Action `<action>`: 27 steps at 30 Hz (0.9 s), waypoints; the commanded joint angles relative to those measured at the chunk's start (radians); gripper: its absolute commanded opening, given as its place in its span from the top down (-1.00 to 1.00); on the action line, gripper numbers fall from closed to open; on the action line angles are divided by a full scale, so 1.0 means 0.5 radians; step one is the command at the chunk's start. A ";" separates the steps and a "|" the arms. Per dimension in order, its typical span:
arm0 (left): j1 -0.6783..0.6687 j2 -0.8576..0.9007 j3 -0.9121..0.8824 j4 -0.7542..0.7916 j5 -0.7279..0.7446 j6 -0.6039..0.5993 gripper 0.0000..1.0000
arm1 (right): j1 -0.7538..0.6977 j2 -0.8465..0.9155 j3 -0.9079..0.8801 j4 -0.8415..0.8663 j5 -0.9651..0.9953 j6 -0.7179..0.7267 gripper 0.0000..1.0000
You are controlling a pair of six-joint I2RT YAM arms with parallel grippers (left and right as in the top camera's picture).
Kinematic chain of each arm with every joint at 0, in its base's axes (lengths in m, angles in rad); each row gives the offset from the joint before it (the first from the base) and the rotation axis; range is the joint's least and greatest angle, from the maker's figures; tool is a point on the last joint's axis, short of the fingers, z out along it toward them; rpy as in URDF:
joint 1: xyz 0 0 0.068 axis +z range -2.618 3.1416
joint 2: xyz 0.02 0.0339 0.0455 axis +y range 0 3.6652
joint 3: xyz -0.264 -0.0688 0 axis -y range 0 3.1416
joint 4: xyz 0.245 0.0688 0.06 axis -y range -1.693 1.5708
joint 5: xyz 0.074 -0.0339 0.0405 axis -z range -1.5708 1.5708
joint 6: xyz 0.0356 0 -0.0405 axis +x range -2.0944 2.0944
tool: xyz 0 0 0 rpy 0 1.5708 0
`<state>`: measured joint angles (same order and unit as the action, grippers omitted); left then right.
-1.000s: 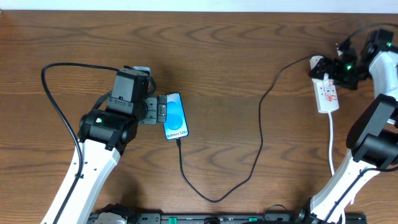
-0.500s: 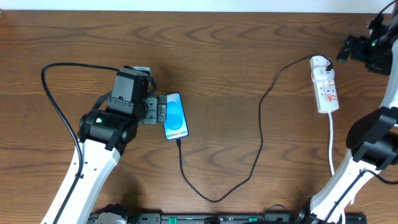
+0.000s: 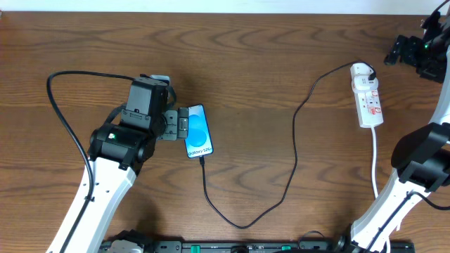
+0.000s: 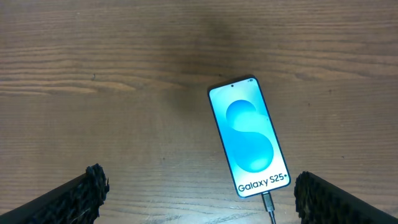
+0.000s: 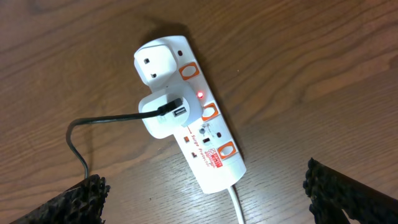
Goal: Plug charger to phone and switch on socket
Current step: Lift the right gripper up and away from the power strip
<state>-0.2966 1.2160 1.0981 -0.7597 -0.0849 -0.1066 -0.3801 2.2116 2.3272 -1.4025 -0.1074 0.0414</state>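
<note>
Phone point(image 3: 198, 131) lies flat on the wooden worktop point(image 3: 267, 63), left of centre, screen up and lit blue with the black text "Galaxy S25+". In the left wrist view we see the phone point(image 4: 250, 137) slightly slanted, with the charger point(image 4: 268, 204) seated in its lower edge.

From the phone, we trace the charger point(image 3: 295, 140) in the overhead view as a thin black cable. It runs toward the near edge of the worktop, loops, then climbs to the socket point(image 3: 368, 98) at the far right.

In the right wrist view, the socket point(image 5: 189, 118) is a white strip with orange-red switches. The charger point(image 5: 106, 119) ends in a black connector pushed into a white adapter block point(image 5: 163, 115) on the strip. A small red lamp point(image 5: 200, 95) beside that block is lit. A thick white cord point(image 3: 375, 158) leaves the near end of the socket.

The left gripper point(image 3: 179, 125) sits at the left side of the phone. Its fingers point(image 4: 87, 193) are spread wide and hold nothing; we see no contact with the phone.

The right gripper point(image 3: 394, 55) is at the far right corner, apart from the socket. Its fingers point(image 5: 336, 193) are likewise fully released and empty.
</note>
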 commanded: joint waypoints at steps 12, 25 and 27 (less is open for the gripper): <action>-0.005 0.000 0.000 -0.006 -0.027 0.018 -0.96 | 0.015 -0.028 0.018 -0.007 0.015 0.021 -0.99; -0.005 -0.020 0.000 -0.015 -0.026 0.018 -0.96 | 0.016 -0.028 0.018 -0.007 0.015 0.021 -0.98; -0.005 -0.037 -0.001 -0.036 -0.026 0.018 -0.96 | 0.015 -0.028 0.018 -0.007 0.015 0.021 -0.99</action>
<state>-0.2966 1.2156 1.0981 -0.7639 -0.0849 -0.1066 -0.3801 2.2116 2.3272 -1.4025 -0.1074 0.0414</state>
